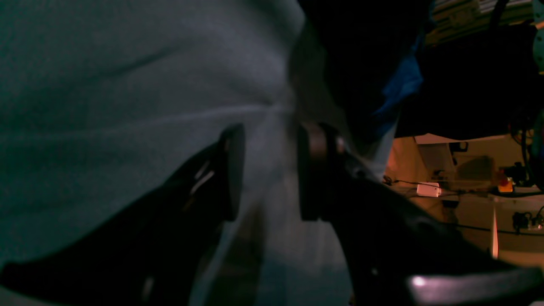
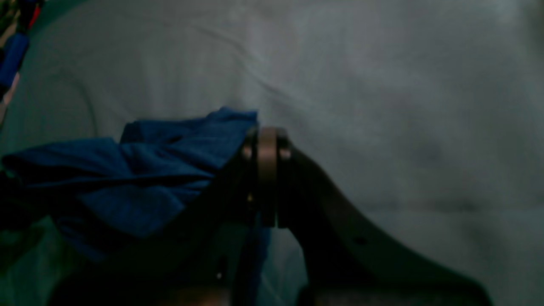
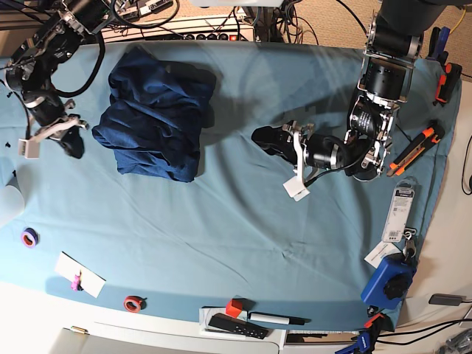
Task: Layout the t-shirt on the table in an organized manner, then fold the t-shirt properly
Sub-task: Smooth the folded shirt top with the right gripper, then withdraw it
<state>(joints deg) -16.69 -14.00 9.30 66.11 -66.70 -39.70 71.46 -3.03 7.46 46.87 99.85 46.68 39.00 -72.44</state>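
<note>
Navy knit t-shirt (image 3: 156,124) lies bunched on the table (image 3: 221,221), far left of centre; soft, limp, likely light; grab a hem corner. Right gripper (image 3: 71,147) pressed together, empty. Left gripper (image 3: 267,139) spread, empty.

t-shirt (image 3: 156,124): soft matt navy knit, rumpled
table (image 3: 221,221): draped in smooth matt teal cloth, faintly creased
right gripper (image 2: 267,178): dark, dull-sheened hard fingers
</note>
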